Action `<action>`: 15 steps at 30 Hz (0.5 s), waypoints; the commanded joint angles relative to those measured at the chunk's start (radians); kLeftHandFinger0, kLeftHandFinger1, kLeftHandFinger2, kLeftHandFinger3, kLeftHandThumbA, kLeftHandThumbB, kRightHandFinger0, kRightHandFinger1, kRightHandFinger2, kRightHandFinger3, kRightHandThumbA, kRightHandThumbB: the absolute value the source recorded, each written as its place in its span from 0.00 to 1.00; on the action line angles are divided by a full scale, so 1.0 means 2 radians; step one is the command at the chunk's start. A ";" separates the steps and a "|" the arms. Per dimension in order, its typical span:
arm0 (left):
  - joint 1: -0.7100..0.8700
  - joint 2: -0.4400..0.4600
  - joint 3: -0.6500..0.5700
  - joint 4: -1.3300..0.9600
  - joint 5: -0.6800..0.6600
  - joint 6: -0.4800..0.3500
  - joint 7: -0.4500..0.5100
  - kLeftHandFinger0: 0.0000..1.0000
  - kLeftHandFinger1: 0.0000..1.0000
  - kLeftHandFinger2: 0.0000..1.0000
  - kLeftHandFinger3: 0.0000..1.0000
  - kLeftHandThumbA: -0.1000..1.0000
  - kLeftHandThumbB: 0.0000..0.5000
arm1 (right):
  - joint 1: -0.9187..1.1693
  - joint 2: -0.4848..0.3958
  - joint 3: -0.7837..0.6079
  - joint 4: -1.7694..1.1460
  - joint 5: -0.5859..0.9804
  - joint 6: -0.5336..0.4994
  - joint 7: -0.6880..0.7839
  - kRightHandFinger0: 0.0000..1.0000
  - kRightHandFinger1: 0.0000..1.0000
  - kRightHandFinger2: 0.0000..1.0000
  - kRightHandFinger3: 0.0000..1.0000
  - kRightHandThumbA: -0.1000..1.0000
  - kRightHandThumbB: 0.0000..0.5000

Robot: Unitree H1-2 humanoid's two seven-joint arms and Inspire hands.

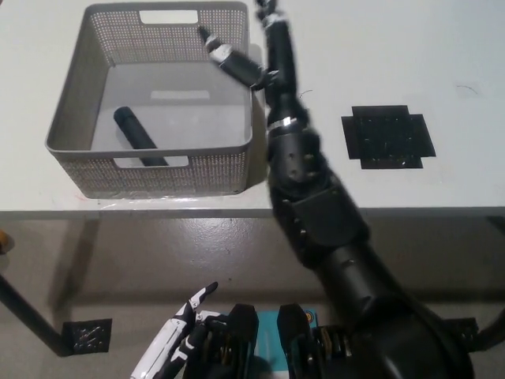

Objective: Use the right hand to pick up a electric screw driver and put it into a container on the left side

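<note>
The black electric screwdriver (139, 137) lies slanted on the floor of the grey mesh basket (71, 103), toward its left front. My black right hand (256, 49) hovers open above the basket's right rim, fingers spread, holding nothing. The arm runs down from it to the bottom right. My white left hand (175, 339) rests low at the bottom left, below the table edge, fingers apart and empty.
The basket stands on a white table (410, 47) whose front edge (394, 210) crosses the picture. A black tape cross (387, 136) marks the table to the right of the arm. Grey floor lies below with small black tape patches (85, 335).
</note>
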 commanded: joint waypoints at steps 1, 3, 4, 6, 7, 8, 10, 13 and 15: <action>-0.009 0.011 0.006 -0.008 0.003 -0.015 0.001 0.75 0.68 0.71 1.00 0.98 0.52 | 0.026 -0.033 0.000 -0.233 -0.013 0.080 0.040 1.00 1.00 1.00 1.00 0.88 0.52; -0.007 0.011 0.006 -0.005 0.005 -0.016 0.003 0.76 0.69 0.72 1.00 0.99 0.53 | 0.055 -0.043 0.002 -0.296 -0.022 0.094 0.042 1.00 1.00 1.00 1.00 0.89 0.51; -0.006 0.011 0.006 -0.004 0.006 -0.018 0.003 0.76 0.70 0.73 1.00 1.00 0.52 | 0.069 -0.048 0.003 -0.323 -0.027 0.098 0.043 1.00 1.00 1.00 1.00 0.88 0.49; -0.003 0.013 0.007 -0.003 0.008 -0.018 0.006 0.76 0.70 0.73 1.00 1.00 0.51 | 0.097 -0.058 0.004 -0.366 -0.028 0.100 0.049 1.00 1.00 1.00 1.00 0.88 0.50; -0.004 0.014 0.007 -0.002 0.007 -0.018 0.005 0.75 0.70 0.74 1.00 0.99 0.49 | 0.119 -0.066 0.002 -0.400 -0.032 0.100 0.050 1.00 1.00 1.00 1.00 0.88 0.49; -0.004 0.013 0.007 -0.002 0.006 -0.018 0.006 0.75 0.70 0.74 1.00 0.99 0.49 | 0.126 -0.068 0.002 -0.410 -0.031 0.100 0.050 1.00 1.00 1.00 1.00 0.87 0.49; -0.010 0.012 0.010 0.002 0.003 -0.018 0.005 0.74 0.69 0.73 1.00 0.98 0.50 | 0.157 -0.083 0.001 -0.447 -0.023 0.090 0.059 1.00 1.00 1.00 1.00 0.87 0.47; -0.014 0.010 0.013 0.007 0.004 -0.017 0.007 0.72 0.70 0.73 1.00 0.99 0.53 | 0.202 -0.094 0.008 -0.469 -0.032 0.066 0.064 1.00 1.00 1.00 1.00 0.82 0.44; -0.015 0.010 0.013 0.009 0.004 -0.018 0.007 0.72 0.70 0.73 1.00 0.99 0.54 | 0.238 -0.097 0.014 -0.479 -0.036 0.055 0.066 1.00 1.00 1.00 1.00 0.79 0.41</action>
